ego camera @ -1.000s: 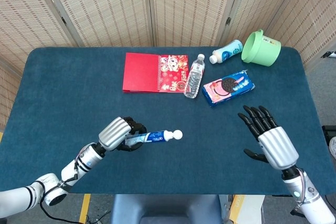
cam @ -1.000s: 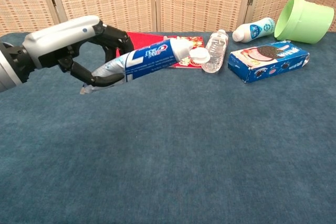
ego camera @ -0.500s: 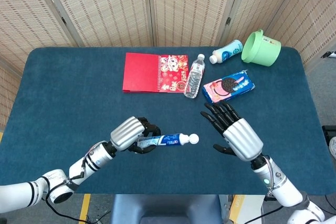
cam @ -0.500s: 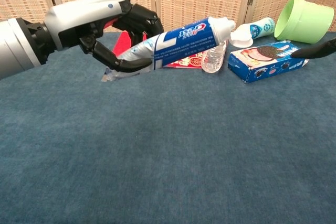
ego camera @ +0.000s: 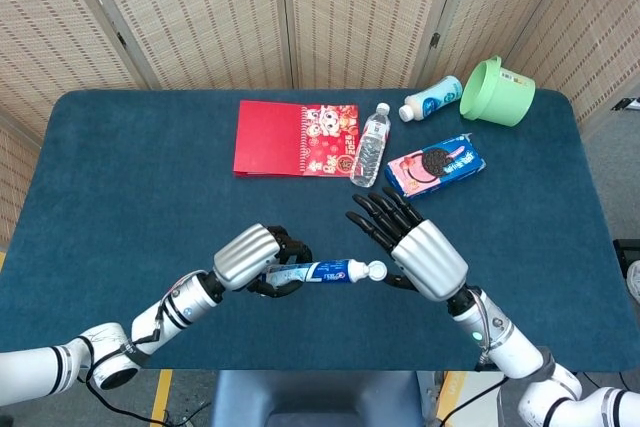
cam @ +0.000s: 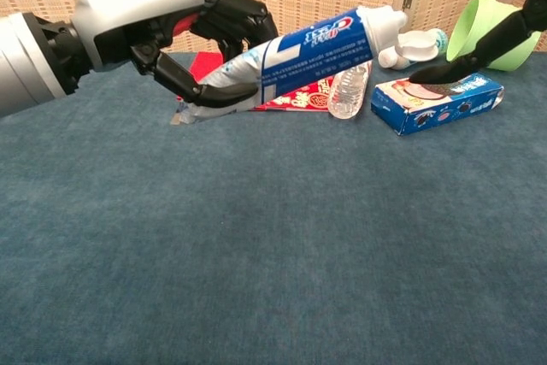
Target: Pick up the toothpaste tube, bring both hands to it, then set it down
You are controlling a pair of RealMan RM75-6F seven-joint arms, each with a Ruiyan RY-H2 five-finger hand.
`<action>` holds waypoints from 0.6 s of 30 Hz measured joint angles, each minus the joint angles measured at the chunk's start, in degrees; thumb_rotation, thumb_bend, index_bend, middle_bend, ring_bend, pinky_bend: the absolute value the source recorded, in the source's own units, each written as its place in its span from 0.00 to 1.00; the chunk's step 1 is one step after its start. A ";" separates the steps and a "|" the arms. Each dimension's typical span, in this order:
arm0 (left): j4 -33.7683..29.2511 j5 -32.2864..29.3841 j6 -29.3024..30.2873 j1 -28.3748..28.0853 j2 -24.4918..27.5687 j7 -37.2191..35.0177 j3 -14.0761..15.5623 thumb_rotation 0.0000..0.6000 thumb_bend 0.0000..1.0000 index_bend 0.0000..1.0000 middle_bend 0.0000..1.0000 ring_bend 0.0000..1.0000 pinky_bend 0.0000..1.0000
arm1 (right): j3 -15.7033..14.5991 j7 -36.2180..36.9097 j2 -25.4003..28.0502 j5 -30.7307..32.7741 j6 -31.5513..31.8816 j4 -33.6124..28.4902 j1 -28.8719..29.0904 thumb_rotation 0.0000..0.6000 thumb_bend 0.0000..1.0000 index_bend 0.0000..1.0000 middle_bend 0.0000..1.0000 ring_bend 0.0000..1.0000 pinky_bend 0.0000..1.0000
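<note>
My left hand [ego camera: 252, 256] [cam: 162, 27] grips the blue-and-white toothpaste tube [ego camera: 322, 271] [cam: 301, 44] by its flat end and holds it above the table, white cap pointing right. My right hand [ego camera: 415, 250] is open with its fingers spread. It hovers just right of the cap, its thumb [cam: 461, 59] close under the cap. I cannot tell whether the thumb touches the tube.
A red booklet [ego camera: 295, 138], a clear water bottle [ego camera: 370, 145], a blue cookie box [ego camera: 436, 166], a white bottle [ego camera: 432, 99] and a tipped green cup [ego camera: 497, 91] lie along the far side of the blue table [ego camera: 130, 177].
My right hand swung in from the right edge to the tube's cap. My left hand carried the tube up and rightward.
</note>
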 measured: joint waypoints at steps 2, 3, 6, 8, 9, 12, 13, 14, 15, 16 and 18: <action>-0.29 0.01 -0.26 -0.04 0.20 0.36 0.24 1.00 0.60 0.72 0.82 0.74 0.50 | 0.11 -0.22 -0.39 0.20 -0.10 -0.01 0.51 1.00 0.00 0.00 0.00 0.00 0.00; -0.38 0.02 -0.45 -0.07 0.27 0.58 0.37 1.00 0.60 0.72 0.82 0.74 0.50 | 0.13 -0.24 -0.51 0.23 -0.13 -0.08 0.71 1.00 0.00 0.00 0.00 0.00 0.00; -0.59 0.08 -1.09 -0.18 0.40 1.50 0.86 1.00 0.60 0.72 0.82 0.74 0.50 | 0.19 -0.88 -0.88 0.14 -0.12 -0.22 1.20 1.00 0.00 0.00 0.00 0.00 0.00; -0.65 0.04 -1.49 -0.24 0.40 2.18 1.14 1.00 0.60 0.72 0.82 0.74 0.50 | 0.19 -1.61 -1.20 0.07 -0.16 -0.56 1.65 1.00 0.00 0.00 0.00 0.00 0.00; -0.66 -0.03 -1.64 -0.25 0.40 2.46 1.22 1.00 0.60 0.72 0.82 0.74 0.50 | 0.19 -1.72 -1.32 0.05 -0.18 -0.78 1.85 1.00 0.00 0.00 0.00 0.00 0.00; -0.70 -0.51 -2.44 -0.34 0.39 3.60 1.41 1.00 0.60 0.73 0.82 0.74 0.50 | 0.11 -2.30 -1.60 0.11 -0.27 -1.33 2.25 1.00 0.00 0.00 0.00 0.00 0.00; -0.63 -0.72 -2.75 -0.37 0.36 4.12 1.49 1.00 0.60 0.73 0.82 0.74 0.50 | 0.02 -2.55 -1.68 0.09 -0.27 -1.53 2.33 1.00 0.00 0.00 0.00 0.00 0.00; -0.54 -0.86 -2.94 -0.39 0.33 4.50 1.54 1.00 0.60 0.73 0.83 0.75 0.50 | -0.12 -2.85 -1.74 0.08 -0.24 -1.77 2.41 1.00 0.00 0.00 0.00 0.00 0.00; -0.38 -0.99 -3.08 -0.39 0.27 4.87 1.59 1.00 0.60 0.73 0.83 0.75 0.50 | -0.21 -3.02 -1.76 0.09 -0.21 -1.91 2.45 1.00 0.00 0.00 0.00 0.00 0.00; -0.09 -1.18 -3.22 -0.36 0.17 5.33 1.67 1.00 0.60 0.73 0.83 0.75 0.50 | -0.28 -3.18 -1.75 0.13 -0.19 -2.01 2.47 1.00 0.00 0.00 0.00 0.00 0.00; 0.35 -1.54 -3.45 -0.27 0.02 5.75 1.85 1.00 0.60 0.74 0.83 0.75 0.50 | -0.41 -3.58 -1.67 0.43 -0.10 -2.19 2.46 1.00 0.00 0.00 0.00 0.00 0.00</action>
